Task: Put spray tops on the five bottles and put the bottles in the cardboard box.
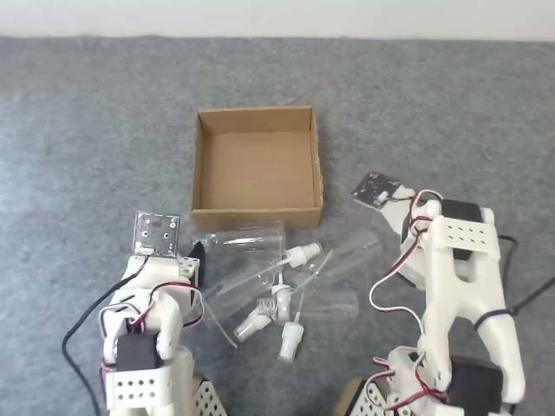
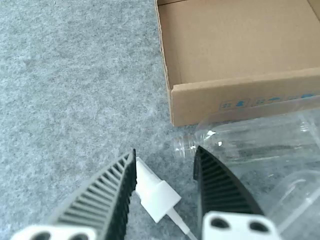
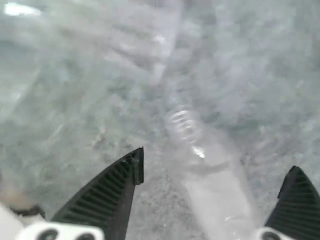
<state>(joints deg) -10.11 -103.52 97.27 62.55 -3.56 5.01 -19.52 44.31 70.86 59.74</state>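
Note:
The open cardboard box (image 1: pixel 256 165) sits mid-table with nothing inside it. Several clear bottles (image 1: pixel 247 238) lie on their sides just in front of it, with white spray tops (image 1: pixel 303 254) loose among them. My left gripper (image 2: pixel 165 156) is open low over the carpet, its fingers either side of a white spray top (image 2: pixel 157 195); a bottle's open neck (image 2: pixel 187 145) lies just beyond. The left gripper (image 1: pixel 195 258) is at the bottles' left end. My right gripper (image 3: pixel 215 170) is open wide over a clear bottle (image 3: pixel 210 185) lying between its fingers.
Grey carpet covers the whole table. More bottles (image 1: pixel 325 303) and spray tops (image 1: pixel 290 338) lie between the two arms. The box's front wall (image 2: pixel 240 100) stands close behind the nearest bottle. Carpet to the left of the box is bare.

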